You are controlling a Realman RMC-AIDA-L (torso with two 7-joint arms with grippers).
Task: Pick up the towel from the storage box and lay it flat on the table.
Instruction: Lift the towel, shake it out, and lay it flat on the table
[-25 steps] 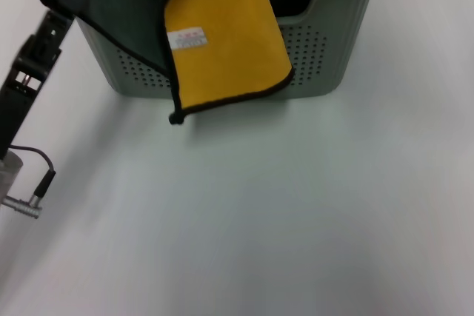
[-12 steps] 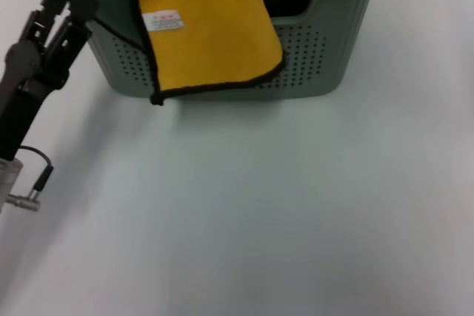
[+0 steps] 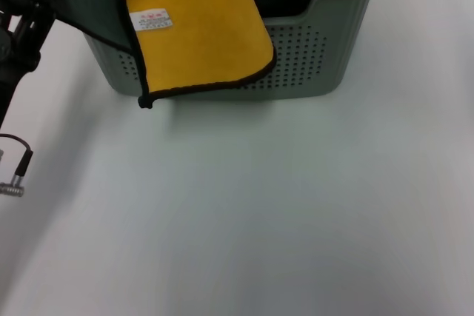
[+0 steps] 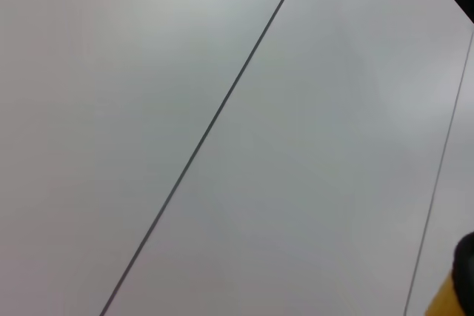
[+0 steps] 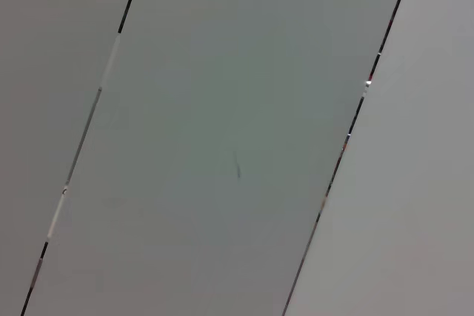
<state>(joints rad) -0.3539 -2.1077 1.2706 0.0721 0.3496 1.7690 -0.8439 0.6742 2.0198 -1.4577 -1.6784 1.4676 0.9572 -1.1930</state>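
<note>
The table (image 3: 281,212) is a plain white surface that fills the near part of the head view, and nothing lies on this near part. At the left edge of that view a thin black cable (image 3: 18,164) with a small metal plug hangs from the left arm (image 3: 11,57), above the table.

Further back, the left arm rises as a dark bar toward the upper left corner. Its upper end meets the dark grey-green side of the towel (image 3: 196,31). The left gripper itself is partly hidden by the cloth and by the picture edge, so I cannot tell how it stands or whether it has hold of the cloth.

The towel hangs over the front wall of the storage box (image 3: 326,49). Its yellow face is turned to the camera, with a small white label (image 3: 150,18) near the top left of the yellow part. The black-edged lower corner hangs in front of the box wall, and from this angle I cannot tell if it touches the table. The grey-green part spreads to the left, over the left corner of the box.

The box stands at the far side of the table. Its right part is uncovered, and the inside looks dark.

The left wrist view shows only pale panels with thin dark seams, and a small yellow piece with a black edge in one corner. The right wrist view shows similar panels; the right gripper appears in no view.
</note>
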